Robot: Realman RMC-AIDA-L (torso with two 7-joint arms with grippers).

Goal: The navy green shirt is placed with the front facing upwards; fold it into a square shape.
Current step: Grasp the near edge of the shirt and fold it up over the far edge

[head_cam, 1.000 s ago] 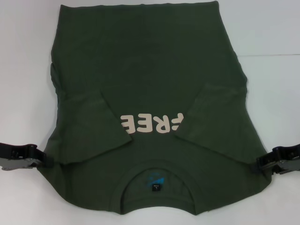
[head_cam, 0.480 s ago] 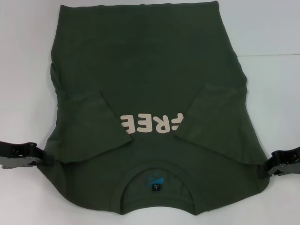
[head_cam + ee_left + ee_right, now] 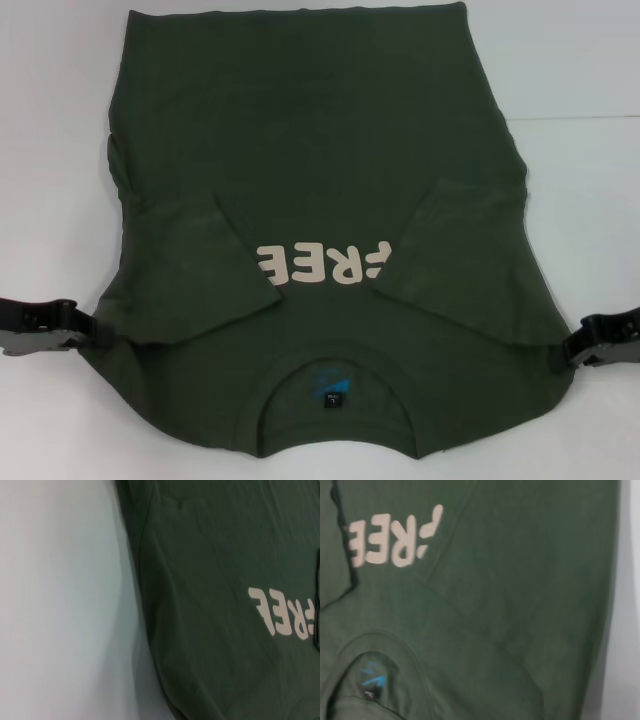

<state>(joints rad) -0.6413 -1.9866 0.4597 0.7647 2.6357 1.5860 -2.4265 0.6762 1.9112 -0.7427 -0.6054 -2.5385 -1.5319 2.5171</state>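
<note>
The navy green shirt (image 3: 320,180) lies flat on the white table, front up, with its collar (image 3: 335,385) nearest me. Both short sleeves are folded inward over the chest and partly cover the cream "FREE!" lettering (image 3: 322,265). My left gripper (image 3: 98,330) is at the shirt's left shoulder edge, low on the table. My right gripper (image 3: 568,350) is at the right shoulder edge. The left wrist view shows the shirt (image 3: 215,580) and its lettering (image 3: 282,615). The right wrist view shows the shirt (image 3: 495,605), its lettering (image 3: 395,537) and its collar (image 3: 380,640).
The white table (image 3: 580,80) shows bare on both sides of the shirt. The shirt's hem reaches the far edge of the head view, and its collar end lies close to the near edge.
My right gripper has closed at the shirt's edge. My left gripper has stayed at the left edge. The shirt has not moved.
</note>
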